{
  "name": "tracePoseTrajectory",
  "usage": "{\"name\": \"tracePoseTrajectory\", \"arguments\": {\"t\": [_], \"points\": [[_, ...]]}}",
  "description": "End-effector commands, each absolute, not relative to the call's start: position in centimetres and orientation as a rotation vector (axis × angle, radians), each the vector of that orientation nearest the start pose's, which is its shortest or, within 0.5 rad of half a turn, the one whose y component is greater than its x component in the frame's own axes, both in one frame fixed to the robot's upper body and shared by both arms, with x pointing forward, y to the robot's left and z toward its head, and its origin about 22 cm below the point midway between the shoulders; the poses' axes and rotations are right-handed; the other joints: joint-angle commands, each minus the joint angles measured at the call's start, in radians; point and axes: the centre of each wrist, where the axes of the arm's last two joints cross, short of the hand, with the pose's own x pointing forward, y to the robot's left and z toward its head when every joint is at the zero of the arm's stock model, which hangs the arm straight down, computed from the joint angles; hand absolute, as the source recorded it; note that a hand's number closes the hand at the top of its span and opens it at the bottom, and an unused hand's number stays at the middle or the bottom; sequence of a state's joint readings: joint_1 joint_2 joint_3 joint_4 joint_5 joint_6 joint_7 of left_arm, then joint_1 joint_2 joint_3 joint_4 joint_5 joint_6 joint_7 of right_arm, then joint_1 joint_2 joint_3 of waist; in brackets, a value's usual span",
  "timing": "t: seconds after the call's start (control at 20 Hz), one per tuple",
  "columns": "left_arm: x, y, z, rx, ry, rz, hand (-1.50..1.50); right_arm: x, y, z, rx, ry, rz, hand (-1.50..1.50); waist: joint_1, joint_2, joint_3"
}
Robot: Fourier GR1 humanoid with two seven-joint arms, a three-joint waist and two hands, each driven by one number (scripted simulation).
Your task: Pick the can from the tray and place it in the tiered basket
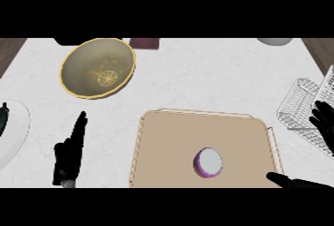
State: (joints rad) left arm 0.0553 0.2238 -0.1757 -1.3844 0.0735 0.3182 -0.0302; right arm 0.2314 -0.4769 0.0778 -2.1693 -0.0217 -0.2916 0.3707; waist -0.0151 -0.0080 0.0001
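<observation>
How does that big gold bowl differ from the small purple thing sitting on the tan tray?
The gold bowl is far larger than the purple can. The bowl stands on the bare white counter, at the far left; the can stands upright inside the tray, nearer the robot. The bowl shows an open, dull golden hollow with a pattern at its bottom; the can shows a closed pale lid ringed in purple. Both look round from above, and no hand touches either.

A white marbled counter [195, 75] fills the scene under even light, with strips of dark wood floor [12, 50] showing beyond its far left and far right corners.
</observation>
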Motion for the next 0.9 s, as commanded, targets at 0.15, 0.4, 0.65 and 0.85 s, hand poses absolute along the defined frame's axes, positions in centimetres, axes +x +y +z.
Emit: {"name": "tracePoseTrajectory", "arguments": {"t": [0.15,0.4,0.65,0.85], "points": [[21.7,25.5,-5.4,0.271,-1.301,-0.01,0.0,13.7,-26.2,16.4,-0.558,-1.306,0.59,-1.5,0.003,0.006,-0.008],[21.3,24.5,-5.7,0.253,-1.303,-0.017,0.0,12.6,-24.1,19.2,-0.765,-1.196,0.667,-1.5,0.025,0.009,-0.007],[21.9,24.1,-5.1,0.248,-1.298,-0.052,0.0,13.8,-21.2,18.0,-0.792,-1.169,0.644,-1.5,0.036,0.009,-0.004],[20.8,23.9,-6.6,0.267,-1.291,-0.036,0.0,13.8,-19.2,17.0,-0.808,-1.145,0.686,-1.5,0.03,0.005,-0.005]]}}
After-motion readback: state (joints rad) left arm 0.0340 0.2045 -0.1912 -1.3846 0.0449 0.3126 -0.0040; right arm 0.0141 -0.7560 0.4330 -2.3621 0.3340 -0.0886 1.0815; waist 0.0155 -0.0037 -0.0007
